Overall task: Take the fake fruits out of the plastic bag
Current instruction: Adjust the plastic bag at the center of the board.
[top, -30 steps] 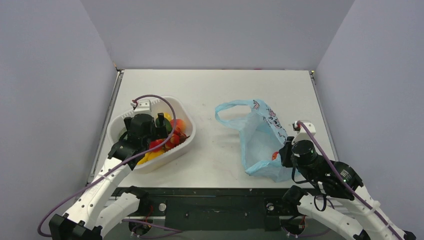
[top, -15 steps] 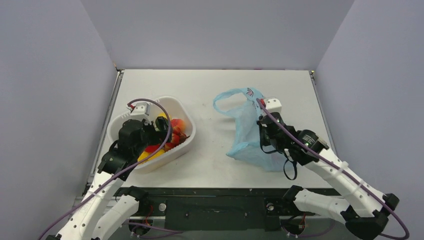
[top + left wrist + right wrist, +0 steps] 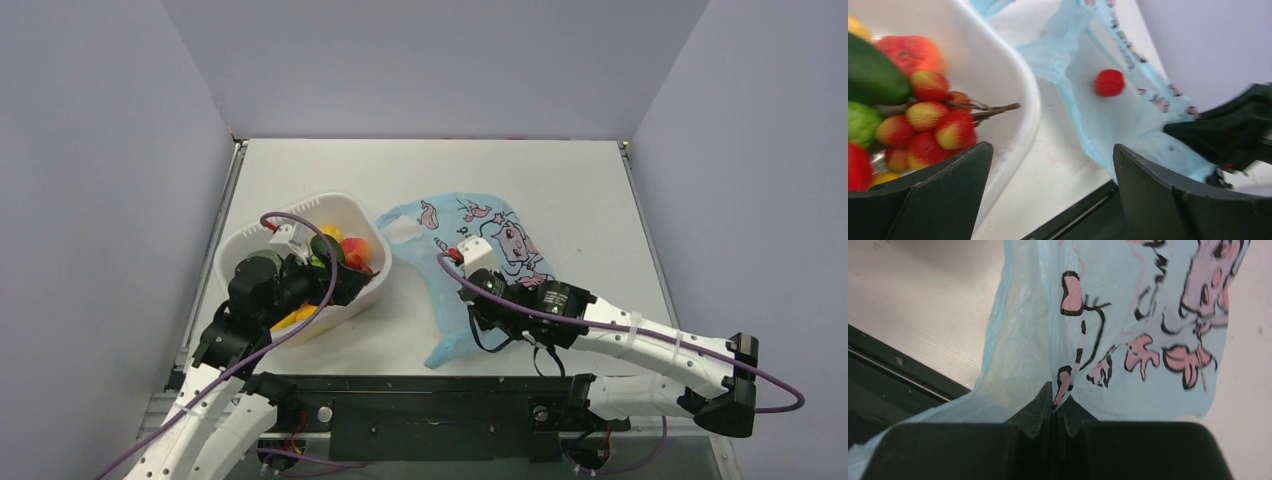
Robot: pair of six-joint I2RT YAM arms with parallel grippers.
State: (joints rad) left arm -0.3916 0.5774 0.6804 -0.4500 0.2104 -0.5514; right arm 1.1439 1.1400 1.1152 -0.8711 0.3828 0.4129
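We see a white tub point(image 3: 345, 208) at the left of a pale worktop point(image 3: 570, 180). Inside the tub lie fake fruits point(image 3: 345, 255): a dark green oblong piece point(image 3: 873, 75), a red berry cluster point(image 3: 933, 122) on a twig and a red-orange piece point(image 3: 910, 52). The left arm point(image 3: 255, 295) hangs over the tub, its jaws spread wide and holding nothing, one on each side of the tub's right rim. Just right of the tub lies the light-blue plastic bag point(image 3: 480, 225) with pink cartoon prints. One small round red fruit point(image 3: 1109, 82) shows within its film. Further right of the tub, the right arm point(image 3: 620, 335) reaches in, its jaws pinched shut on a fold of the bag.
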